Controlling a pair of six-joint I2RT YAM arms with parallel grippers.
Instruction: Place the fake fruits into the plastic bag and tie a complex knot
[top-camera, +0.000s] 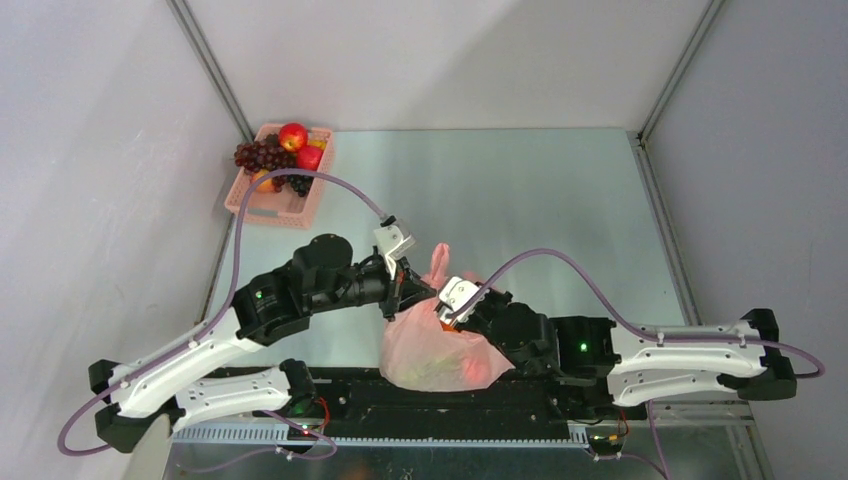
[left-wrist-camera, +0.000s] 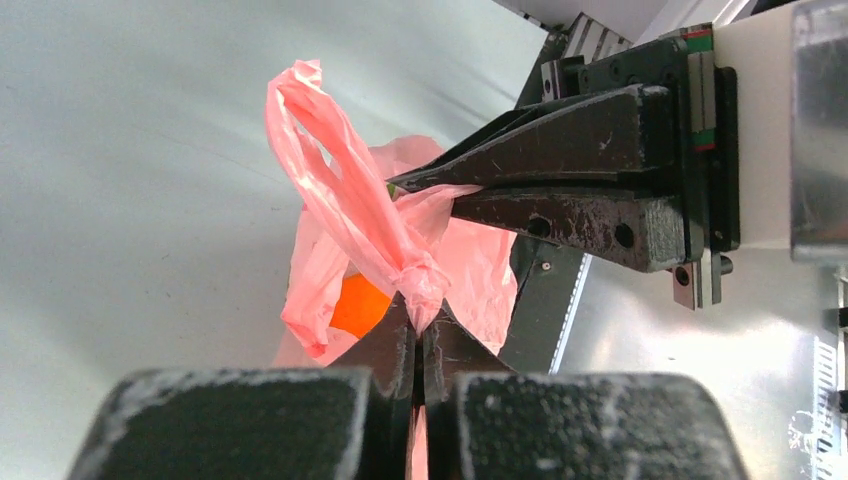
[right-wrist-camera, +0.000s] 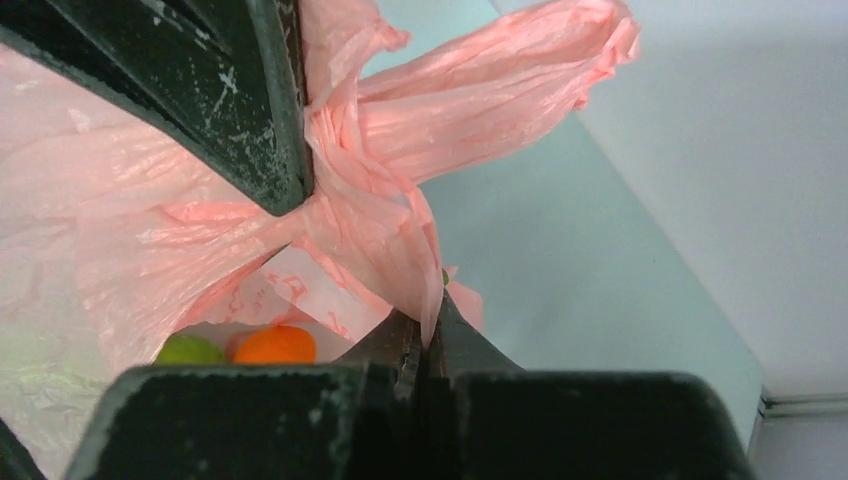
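The pink plastic bag (top-camera: 437, 352) sits at the table's near edge between both arms, with an orange (right-wrist-camera: 275, 345) and a green apple (right-wrist-camera: 188, 350) showing inside it. Its handles are twisted into a knot (left-wrist-camera: 425, 275), and one loop (right-wrist-camera: 500, 90) sticks up free. My left gripper (left-wrist-camera: 418, 325) is shut on the film just under the knot. My right gripper (right-wrist-camera: 432, 325) is shut on a fold of the bag's handle close beside it. In the top view the left gripper (top-camera: 405, 285) and right gripper (top-camera: 446, 310) meet over the bag's neck.
A pink lattice basket (top-camera: 252, 203) stands at the far left corner and holds red apples (top-camera: 293, 136), a grape bunch (top-camera: 260, 155) and other fruit. Grey walls close in the table on the left, back and right. The arms' base rail (top-camera: 450, 400) runs just in front of the bag.
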